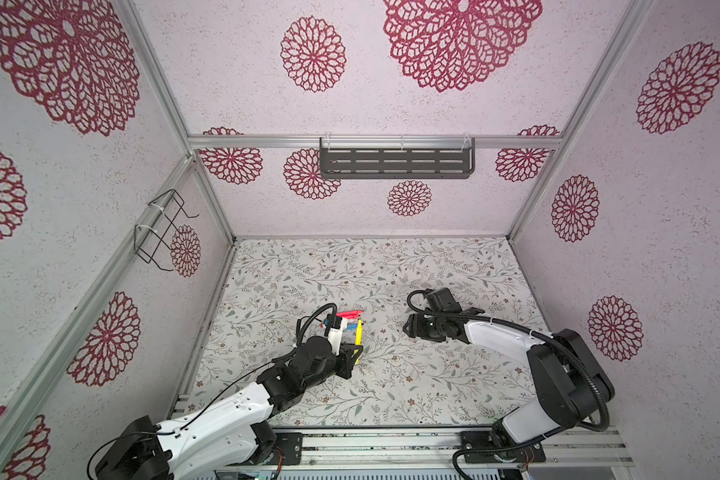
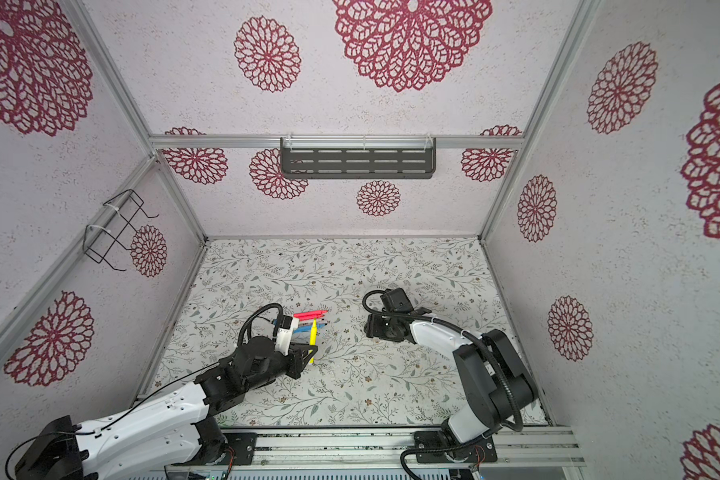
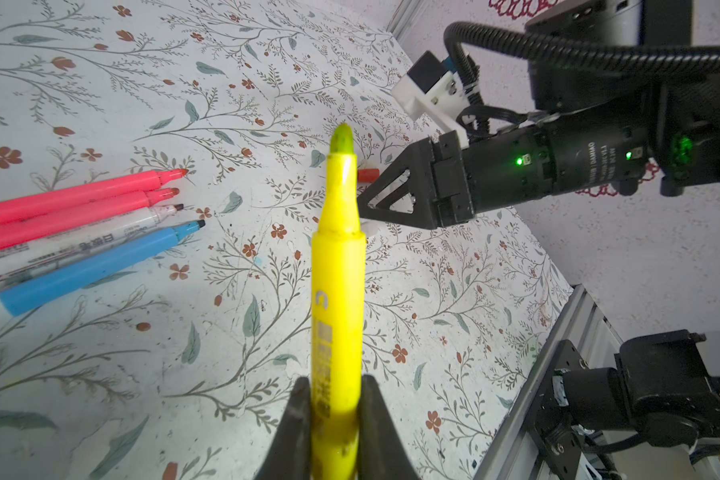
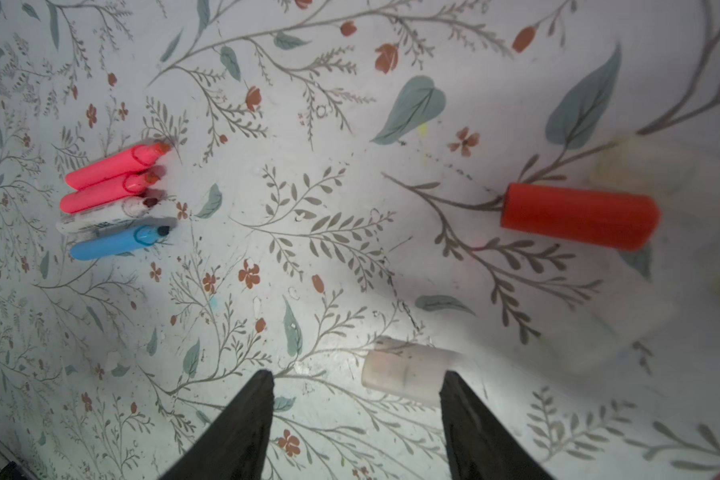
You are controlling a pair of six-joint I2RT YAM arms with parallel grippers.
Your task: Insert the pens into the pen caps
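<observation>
Floral-print worktop (image 1: 391, 395), boxed in by pale walls (image 1: 641, 249) stamped with crimson rosettes and framed by aluminium posts (image 1: 572, 124). High on the back wall, a dark slotted shelf (image 1: 395, 162); on the left wall, a wire rack (image 1: 159, 224). Along the near edge, a metal rail (image 1: 391, 444) carrying both arm bases. Much bare surface toward the back and right edges.

Left of centre, flat and side by side: pink pens (image 4: 109, 166), white pen (image 4: 96, 220), blue pen (image 4: 109, 245). Just beside them, yellow pen (image 3: 337, 291) raised, pinched at its rear by the left pincer (image 3: 335, 380). Right of centre, right pincer (image 4: 357, 375) spread low over a clear cap (image 4: 404, 374), contact with one finger unclear; red cap (image 4: 578, 216) near, lying flat.
</observation>
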